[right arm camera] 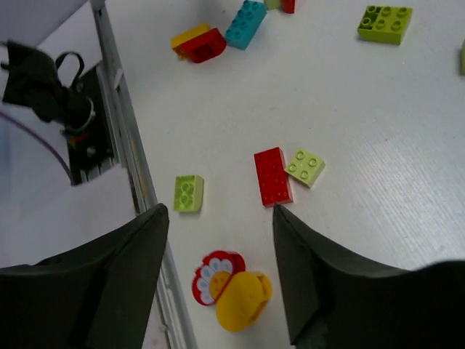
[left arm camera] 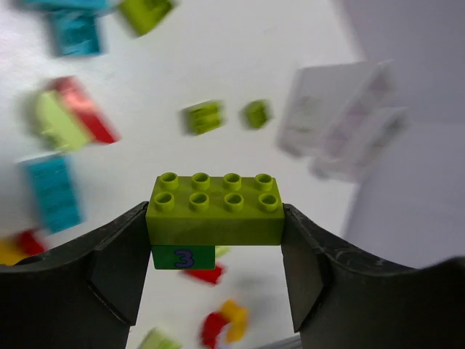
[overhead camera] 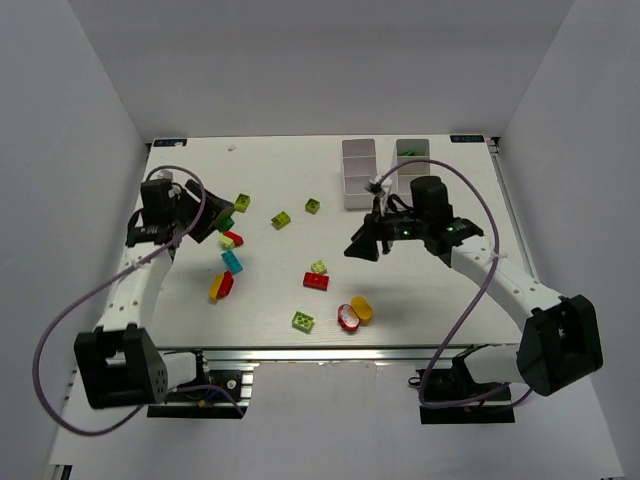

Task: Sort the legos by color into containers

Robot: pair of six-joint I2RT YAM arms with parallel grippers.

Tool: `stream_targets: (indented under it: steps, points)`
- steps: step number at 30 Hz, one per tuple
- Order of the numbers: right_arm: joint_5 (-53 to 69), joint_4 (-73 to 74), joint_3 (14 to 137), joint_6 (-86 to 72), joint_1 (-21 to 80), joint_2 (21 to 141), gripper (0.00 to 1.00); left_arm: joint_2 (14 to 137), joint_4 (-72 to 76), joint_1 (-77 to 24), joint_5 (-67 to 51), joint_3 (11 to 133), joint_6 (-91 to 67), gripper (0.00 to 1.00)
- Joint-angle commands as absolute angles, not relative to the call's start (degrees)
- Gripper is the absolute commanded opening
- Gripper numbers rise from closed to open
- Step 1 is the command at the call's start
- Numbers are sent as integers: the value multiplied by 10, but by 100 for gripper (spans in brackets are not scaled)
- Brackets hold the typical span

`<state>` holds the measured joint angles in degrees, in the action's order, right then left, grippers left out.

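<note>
My left gripper (left arm camera: pixel 215 243) is shut on a lime eight-stud brick (left arm camera: pixel 215 211) with a small green block marked 3 stuck under it, held above the table; from above the left gripper (overhead camera: pixel 215 222) is at the left. My right gripper (right arm camera: pixel 219 214) stands open and empty over a red flower piece (right arm camera: pixel 213 276) and a yellow piece (right arm camera: pixel 243 299). A red brick (right arm camera: pixel 273 176) and a pale lime brick (right arm camera: pixel 306 166) lie just past it. The two white containers (overhead camera: pixel 358 203) (overhead camera: pixel 397 150) stand at the back right, behind the right gripper (overhead camera: pixel 362 245).
Loose legos are scattered over the table: lime ones (overhead camera: pixel 281 219) (overhead camera: pixel 313 205) (overhead camera: pixel 242 202) mid-back, a cyan one (overhead camera: pixel 232 262), a red and yellow pair (overhead camera: pixel 221 285) at the left, and a lime one (overhead camera: pixel 302 321) near the front edge. White walls enclose the table.
</note>
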<state>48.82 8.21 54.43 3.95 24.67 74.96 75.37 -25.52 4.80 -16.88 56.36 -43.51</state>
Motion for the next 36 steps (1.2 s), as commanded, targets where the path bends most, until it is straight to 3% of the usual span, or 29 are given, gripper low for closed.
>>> stream_targets:
  steps: [1, 7, 16, 31, 36]
  points:
    - [329, 6, 600, -149, 304, 772, 67, 661, -80, 18, -247, 483, -647, 21]
    - [180, -73, 663, -146, 388, 816, 80, 645, 14, -103, -183, 446, -811, 19]
    - [132, -115, 703, -124, 432, 873, 82, 679, 79, -184, -140, 450, -880, 19]
    - [122, -113, 748, -131, 450, 926, 81, 692, 105, -197, -142, 433, -891, 19]
    - [107, -105, 758, -134, 452, 943, 72, 685, 119, -197, -142, 419, -902, 19]
